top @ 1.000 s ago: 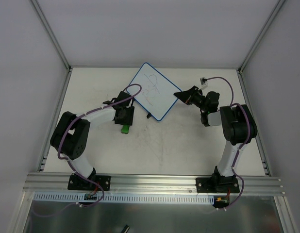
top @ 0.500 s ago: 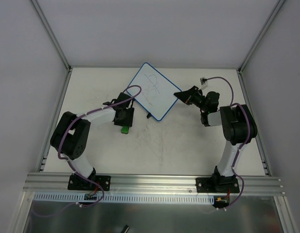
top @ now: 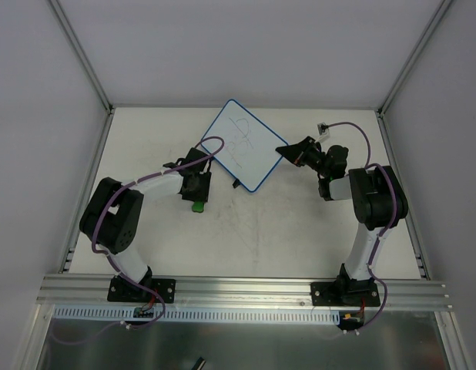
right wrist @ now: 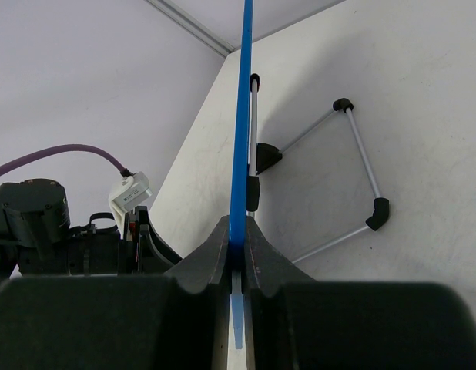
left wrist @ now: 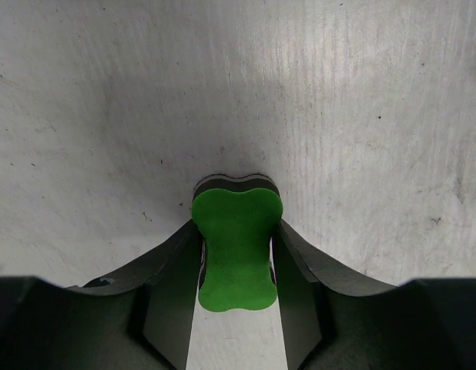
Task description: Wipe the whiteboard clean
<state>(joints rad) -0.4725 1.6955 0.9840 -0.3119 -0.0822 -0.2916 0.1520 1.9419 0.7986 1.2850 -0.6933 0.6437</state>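
Observation:
The whiteboard [top: 242,145] is white with a thin blue rim and faint scribbles, and sits tilted at the back middle of the table. My right gripper [top: 284,152] is shut on its right corner. In the right wrist view the blue rim [right wrist: 242,116] runs edge-on between the shut fingers [right wrist: 215,254], and the board's wire stand with black feet [right wrist: 353,162] rests on the table behind it. My left gripper [top: 197,200] is down on the table to the board's lower left, shut on the green peanut-shaped eraser [top: 197,206]. In the left wrist view the eraser [left wrist: 236,247] lies flat between both fingers [left wrist: 172,270].
The scuffed white table [top: 261,231] is enclosed by white walls and aluminium posts. A small white connector on a purple cable [top: 323,126] hangs by the right wrist. An aluminium rail [top: 246,289] runs along the near edge.

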